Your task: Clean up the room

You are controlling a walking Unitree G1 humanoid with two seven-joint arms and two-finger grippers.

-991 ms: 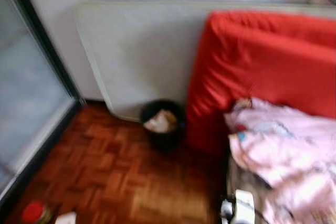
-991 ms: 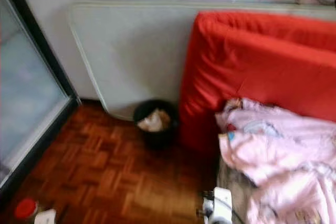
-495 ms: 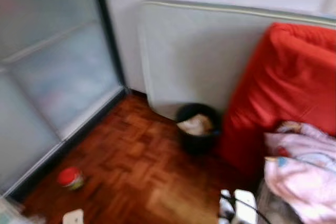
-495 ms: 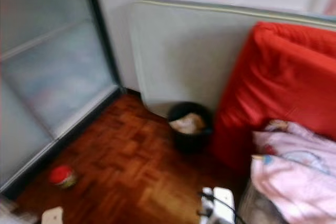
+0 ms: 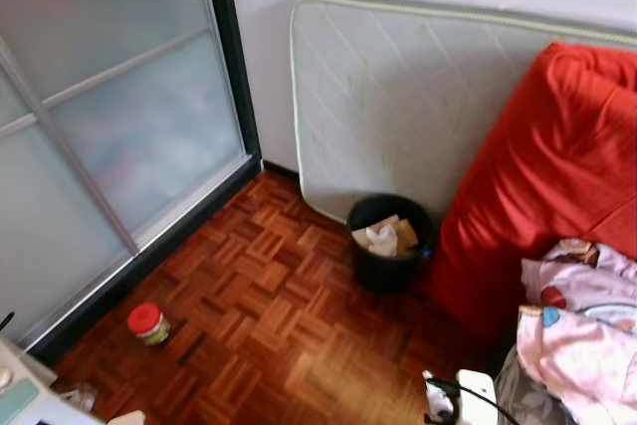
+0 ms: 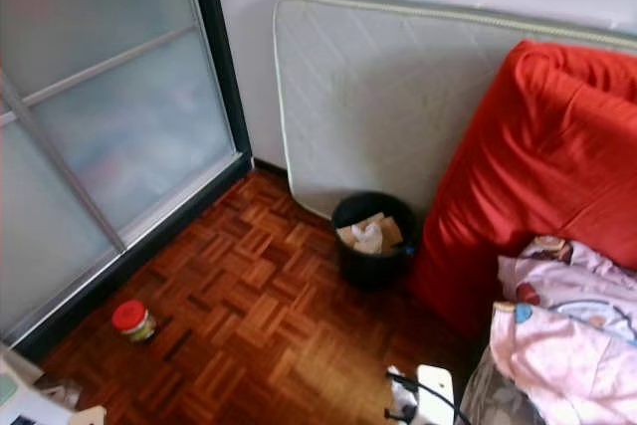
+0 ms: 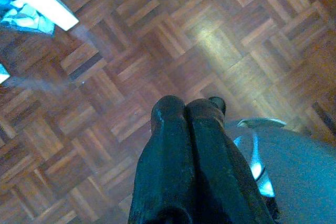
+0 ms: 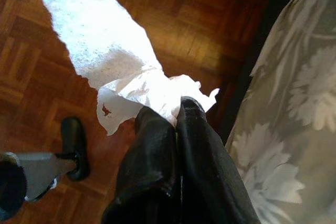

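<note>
Far left: frosted sliding door [image 5: 109, 136] in a dark frame, closed. At its foot, on the parquet floor [image 5: 269, 335], a small jar with a red lid [image 5: 148, 322], upright, well apart from all else. Bottom left corner: edge of a white object [image 5: 25, 400], cut off, not identifiable.

Left hand [image 7: 188, 109]: fingers pressed together, empty, hanging over bare parquet.

Centre: pale mattress [image 5: 398, 97] leaning on the wall. Just in front, a black waste bin [image 5: 390, 242], upright, holding crumpled paper; depth of contents hidden by the rim.

Right hand [image 8: 176, 111]: fingers [image 8: 197, 129] pinched on a white tissue [image 8: 113, 61], gripped at one bunched end, the remainder trailing loose above the floor. Judged very light, soft, easily torn; a small brownish spot near one edge, nature unclear. Present hold at the gathered end judged adequate; liable to flutter or snag on transfer, so best released low over the bin. Beside it in the wrist view, a floral bedcover [image 8: 294, 108] and a dark foot-like part [image 8: 73, 142], partly cut off.

Right: red mattress [image 5: 547, 166] propped against the pale one, touching the bin's side or just beside it, not determinable. Pink bedding [image 5: 582, 330] heaped lower right, cut off by the frame. White device with black cable [image 5: 468, 395] at bottom edge, too cropped to name.
</note>
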